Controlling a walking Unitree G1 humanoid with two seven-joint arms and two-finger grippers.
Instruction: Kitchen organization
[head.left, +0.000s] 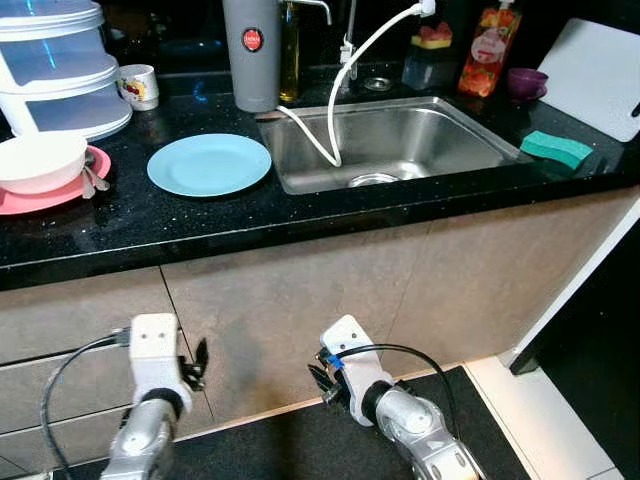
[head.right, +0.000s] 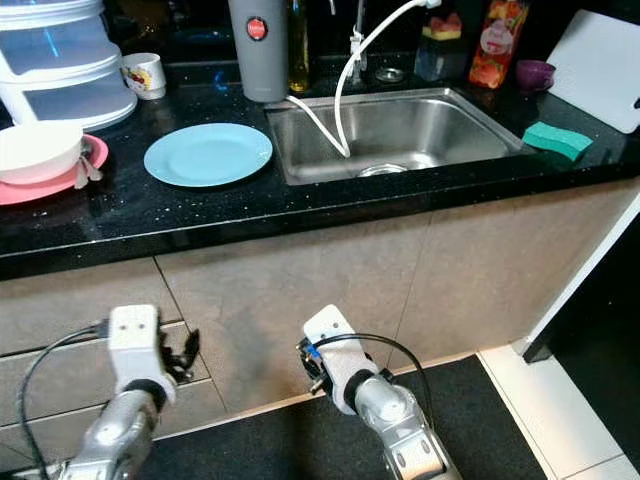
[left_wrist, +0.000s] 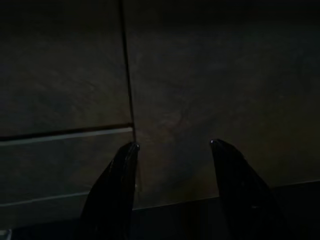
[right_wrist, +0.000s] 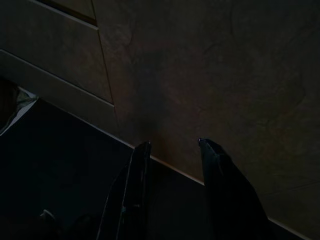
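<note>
Black worktop (head.left: 300, 215), both arms hanging low before the cabinets.
Left gripper (left_wrist: 172, 147) at 7 o'clock and right gripper (right_wrist: 172, 145) at 6, both released, empty.

Pale blue plate (head.left: 209, 163) lying flat and bare on the black countertop (head.left: 150, 225), just at 9 o'clock of the steel sink (head.left: 390, 140). White bowl (head.left: 40, 160) sitting upright on a pink plate (head.left: 45, 198) further toward 9 o'clock, spoons (head.left: 93, 178) resting against its side. Green sponge (head.left: 556, 148) lying at 3 o'clock of the sink, near the counter's edge.

Black speckled countertop (head.left: 300, 215); beige cabinet fronts (head.left: 300, 300); dark floor mat (head.left: 300, 440)
</note>
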